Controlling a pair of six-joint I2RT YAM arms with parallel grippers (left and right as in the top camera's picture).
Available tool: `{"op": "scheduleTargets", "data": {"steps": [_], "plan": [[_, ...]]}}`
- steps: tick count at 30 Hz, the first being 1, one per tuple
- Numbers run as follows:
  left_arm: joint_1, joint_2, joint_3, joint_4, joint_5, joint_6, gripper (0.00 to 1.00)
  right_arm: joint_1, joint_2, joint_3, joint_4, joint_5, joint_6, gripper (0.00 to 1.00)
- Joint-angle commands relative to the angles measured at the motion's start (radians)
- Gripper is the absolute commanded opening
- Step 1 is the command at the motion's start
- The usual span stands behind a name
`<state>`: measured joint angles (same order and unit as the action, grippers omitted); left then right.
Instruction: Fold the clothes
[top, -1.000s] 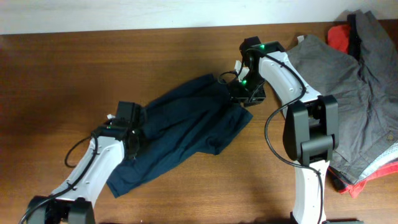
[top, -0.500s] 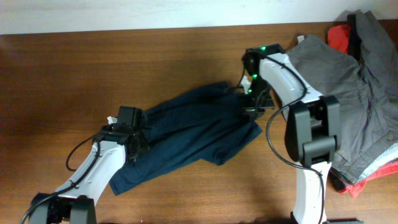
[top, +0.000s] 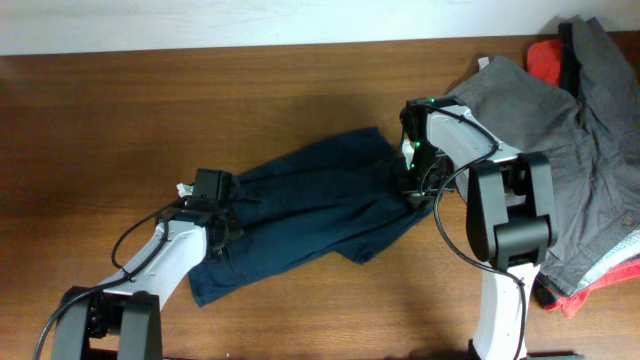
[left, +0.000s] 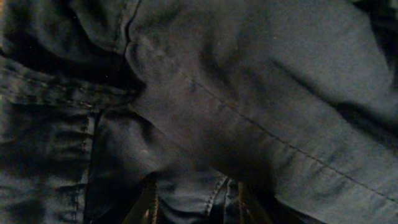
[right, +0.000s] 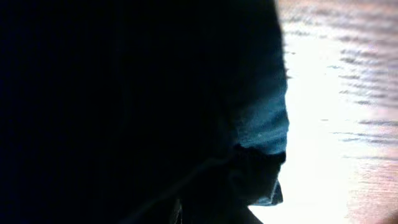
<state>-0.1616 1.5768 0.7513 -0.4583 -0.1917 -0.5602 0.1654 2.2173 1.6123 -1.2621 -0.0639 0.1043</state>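
Dark navy-blue shorts (top: 310, 205) lie spread slantwise across the middle of the table. My left gripper (top: 215, 235) is part open at the cloth near their lower left end; in the left wrist view the navy cloth (left: 236, 93) fills the frame and bunches between my fingertips (left: 194, 202). My right gripper (top: 410, 180) is shut on the shorts' upper right edge. The right wrist view is mostly dark navy cloth (right: 261, 124) right against the camera, and my fingers are hidden there.
A heap of grey shorts (top: 555, 130) with red-orange pieces (top: 545, 58) lies at the right of the table, close to my right arm. More red-orange cloth (top: 590, 290) shows at the lower right. Bare brown wood (top: 120, 120) lies to the left.
My right gripper has dragged the right end of the navy shorts to the right and toward the front. My right gripper has moved down and right; the left end of the shorts has stayed nearly in place with my left gripper.
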Motion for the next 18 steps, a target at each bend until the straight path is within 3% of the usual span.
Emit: {"op": "scheduleTargets", "data": {"steps": [1, 5, 7, 18], "plan": [[0.003, 0.024, -0.016, 0.003, -0.044, 0.009, 0.42, 0.003, -0.035, 0.076, -0.047, 0.024, 0.006, 0.30], [0.003, 0.024, -0.016, 0.002, -0.095, 0.009, 0.42, 0.003, -0.108, 0.162, -0.119, 0.024, 0.006, 0.35], [0.003, 0.024, -0.016, 0.002, -0.097, 0.009, 0.42, 0.004, -0.147, 0.183, -0.110, 0.024, 0.005, 0.50], [0.003, 0.024, -0.016, 0.002, -0.093, 0.009, 0.42, 0.008, -0.148, 0.109, -0.037, -0.085, -0.026, 0.50]]}}
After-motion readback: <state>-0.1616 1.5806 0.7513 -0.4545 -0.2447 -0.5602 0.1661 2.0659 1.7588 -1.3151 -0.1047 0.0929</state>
